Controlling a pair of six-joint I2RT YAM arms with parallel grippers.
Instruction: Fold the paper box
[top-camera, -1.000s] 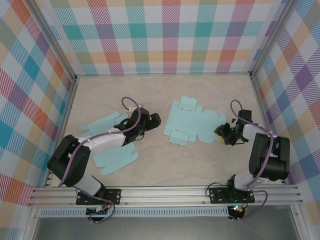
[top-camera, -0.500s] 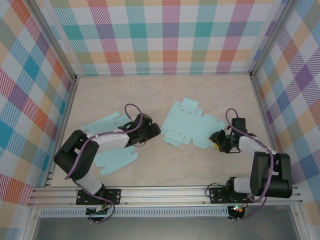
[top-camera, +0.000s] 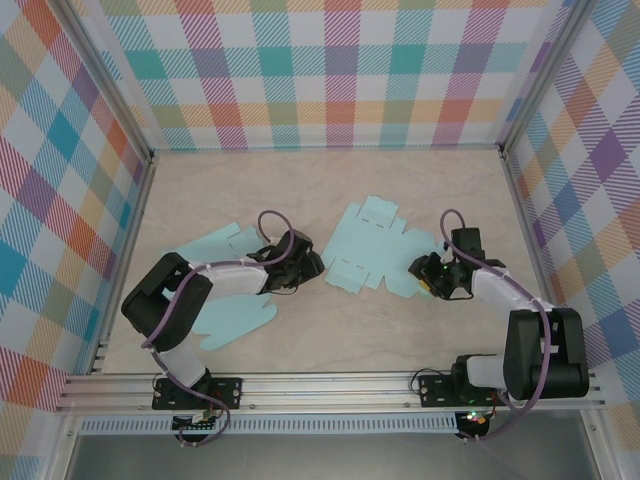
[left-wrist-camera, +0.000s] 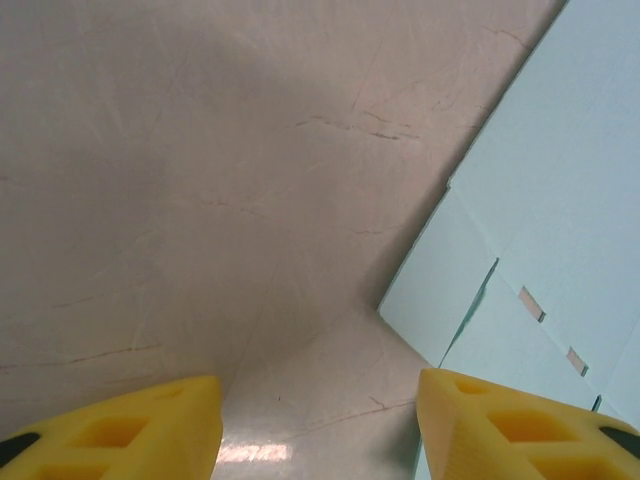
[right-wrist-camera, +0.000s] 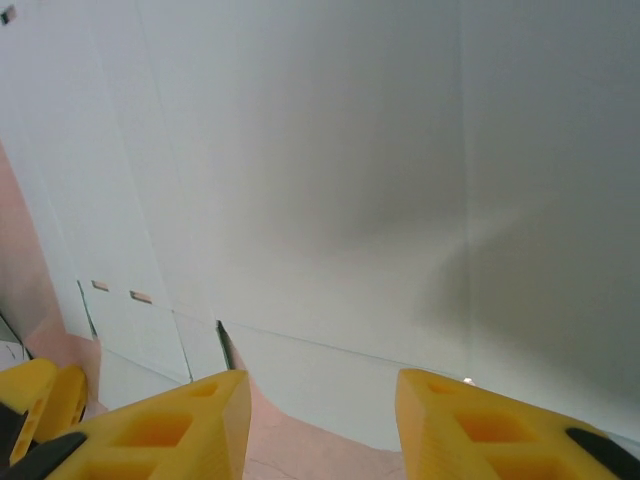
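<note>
The paper box (top-camera: 372, 250) lies flat and unfolded in the middle of the table, pale blue-green with slots and flaps. My left gripper (top-camera: 308, 266) is low at its left edge. In the left wrist view its yellow fingers (left-wrist-camera: 510, 430) stand apart over bare table, and the left gripper (left-wrist-camera: 320, 432) is open with the paper box (left-wrist-camera: 545, 200) just right of it. My right gripper (top-camera: 424, 275) is at the box's right edge. In the right wrist view the right gripper (right-wrist-camera: 320, 420) is open, and the near edge of the paper box (right-wrist-camera: 330, 180) lies just ahead of its fingers.
Two more flat paper blanks lie on the left, one (top-camera: 212, 241) behind the left arm and one (top-camera: 235, 318) in front of it. Checked walls (top-camera: 330, 70) close in the table at the back and both sides. A metal rail (top-camera: 330, 385) runs along the near edge.
The left gripper has come down at the box's left edge and its jaws have narrowed. The right gripper has moved left to the box's right edge.
</note>
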